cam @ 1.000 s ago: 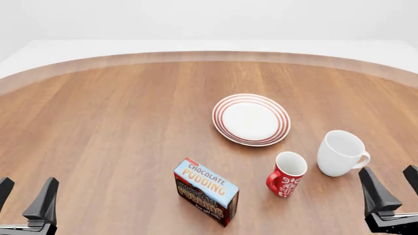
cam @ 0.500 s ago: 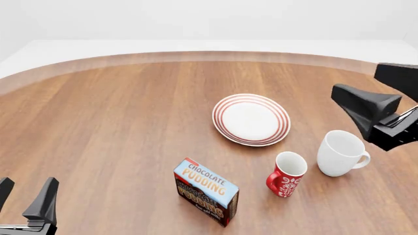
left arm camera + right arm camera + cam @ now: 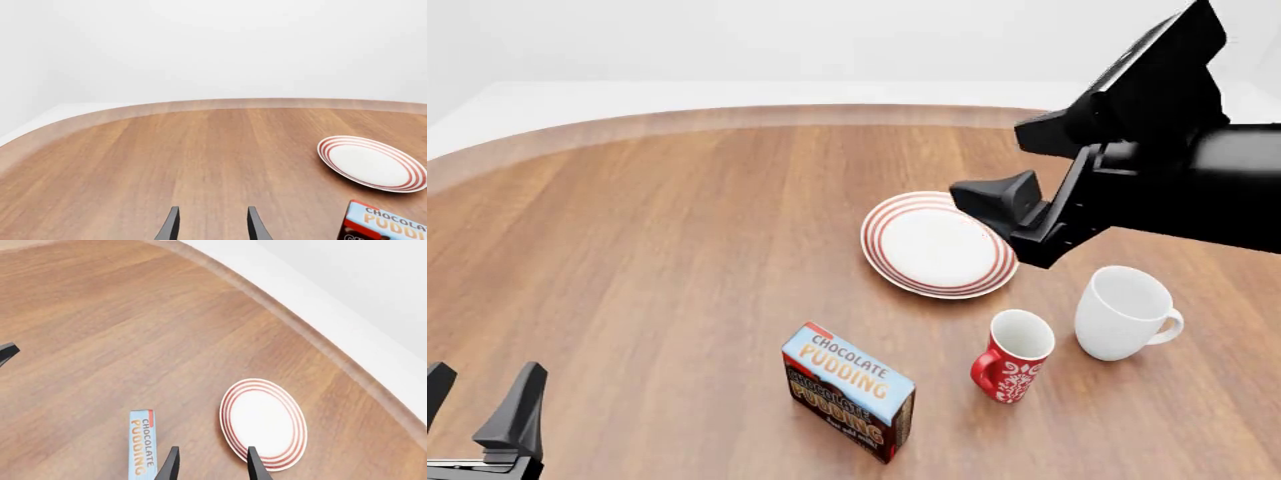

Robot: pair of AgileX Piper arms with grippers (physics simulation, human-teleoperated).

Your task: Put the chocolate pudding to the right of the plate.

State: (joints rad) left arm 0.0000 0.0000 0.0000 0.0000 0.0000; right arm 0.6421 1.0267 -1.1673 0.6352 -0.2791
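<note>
Front view: chocolate pudding [image 3: 849, 391] upright, long axis running near-right.

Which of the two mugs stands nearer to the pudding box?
The red mug, with its white pattern. It stands just right of the pudding box, while the plain white mug is farther right, beyond it.

The wooden bench [image 3: 654, 250] is carrying four things. The plate [image 3: 940, 244] is lying at two o'clock from centre, the white mug [image 3: 1124, 312] at four, the red mug [image 3: 1012, 356] and the upright chocolate pudding [image 3: 847, 391] toward six.
</note>
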